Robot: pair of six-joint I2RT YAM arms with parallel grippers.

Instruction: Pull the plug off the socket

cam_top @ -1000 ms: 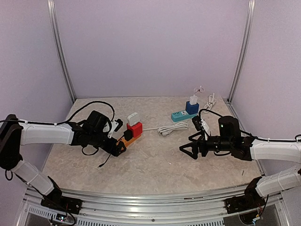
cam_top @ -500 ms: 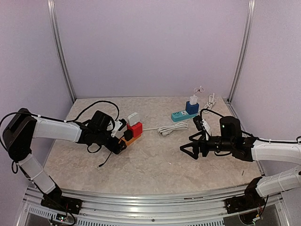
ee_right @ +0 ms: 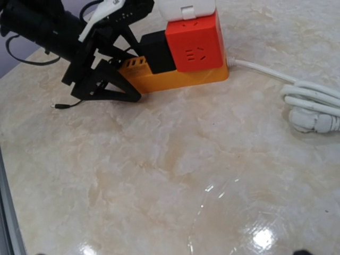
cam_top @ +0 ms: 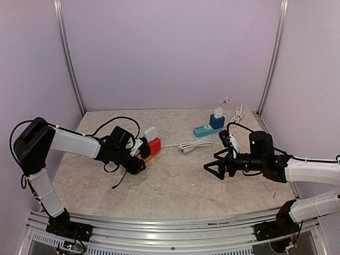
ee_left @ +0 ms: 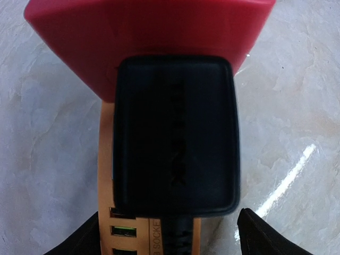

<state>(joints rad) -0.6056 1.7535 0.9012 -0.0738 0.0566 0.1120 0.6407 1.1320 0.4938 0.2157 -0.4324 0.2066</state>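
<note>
While the L gripper (cam_top: 139,160) straddles the black plug (ee_left: 175,133), jaws spread and fingertips (ee_left: 257,239) at 5 and 7 o'clock not yet pinching it, the plug sits seated in the orange strip (ee_right: 175,79). It lies at 9 o'clock of table ctr, touching the red cube (ee_left: 149,32).

Technique: close squarely on the plug's flanks, not the cord, then pull straight off the strip face w/o rocking. The strip will prob. lift, so the R gripper (cam_top: 211,169), spread and empty at 3 o'clock, may need to brace it.

L wrist view shows finger-to-plug clearance. R wrist view adds what it lacks: white adapter (ee_right: 186,8) atop the cube and coiled white cable (ee_right: 313,103).
</note>
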